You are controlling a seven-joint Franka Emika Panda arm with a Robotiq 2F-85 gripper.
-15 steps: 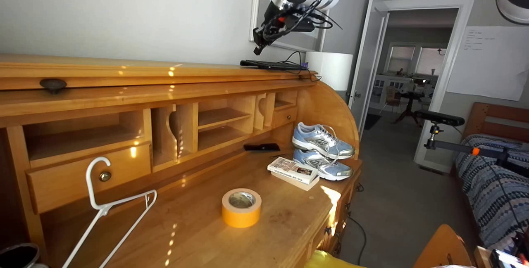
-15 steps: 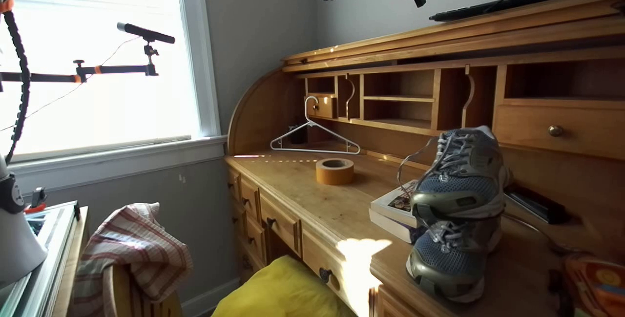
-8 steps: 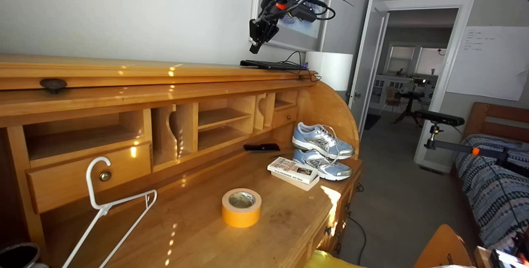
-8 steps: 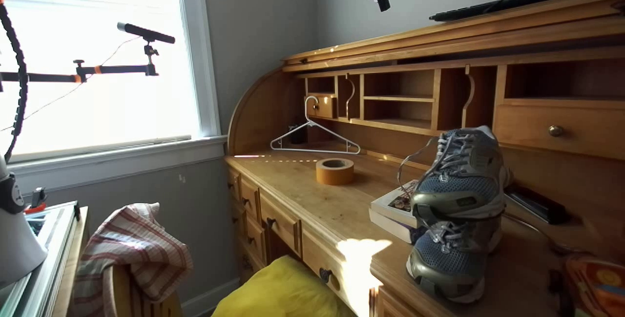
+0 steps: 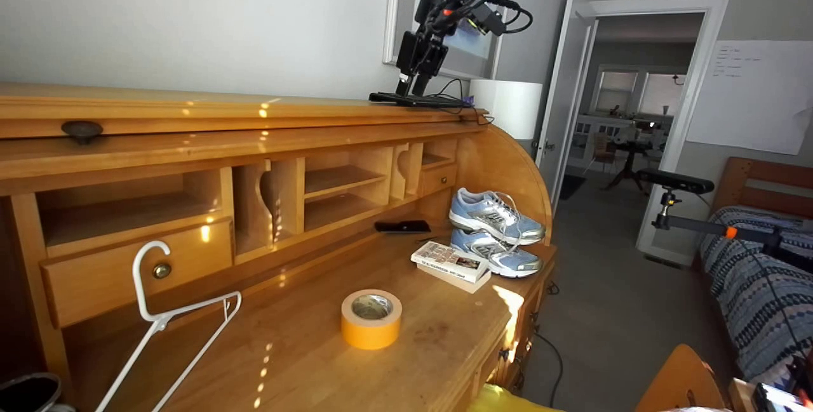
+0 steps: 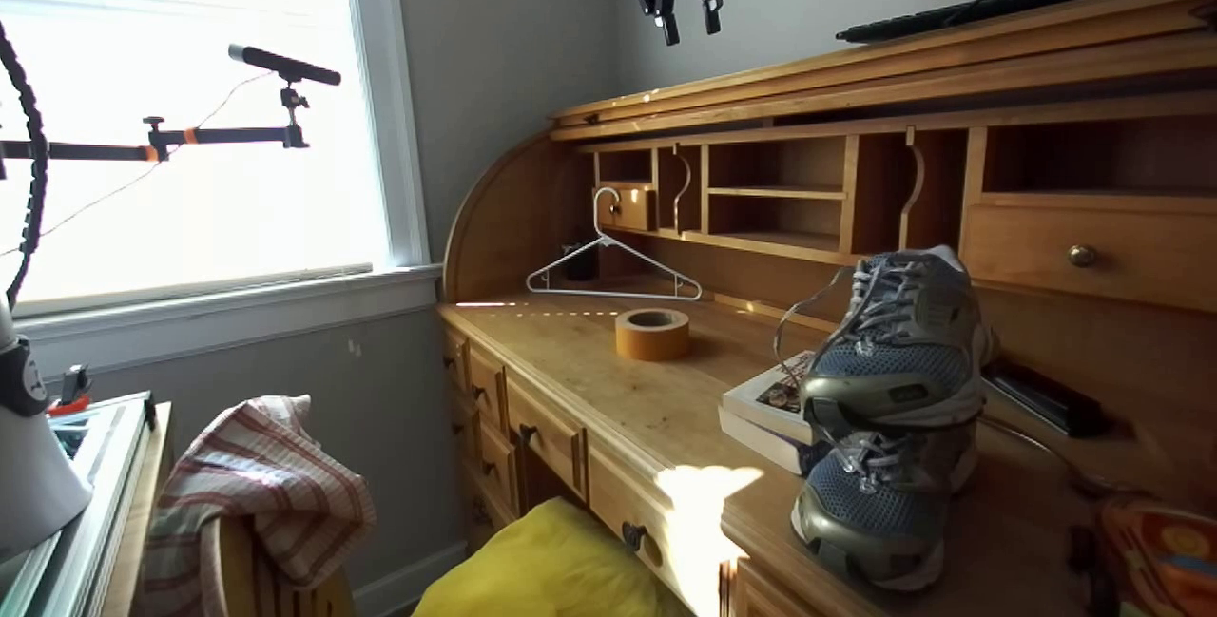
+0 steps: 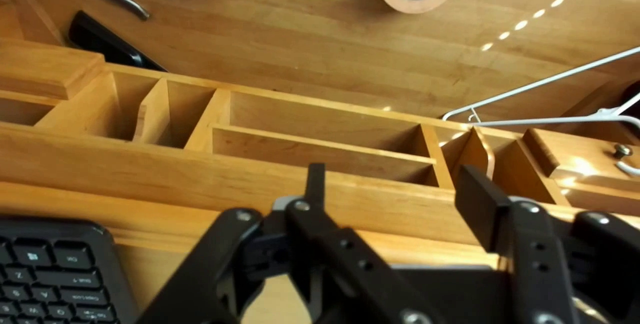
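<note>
Wrist view: gripper (image 7: 392, 184), jaws set wide, over the top of a rolltop desk (image 5: 209, 99); height hard to judge. Black computer keyboard (image 7: 55, 274), on that top, near the jaws. On the worktop (image 7: 300, 49): roll of orange tape (image 5: 371, 336); two stacked books (image 5: 451, 261); pair of running shoes (image 6: 889, 384), one atop the other.
</note>
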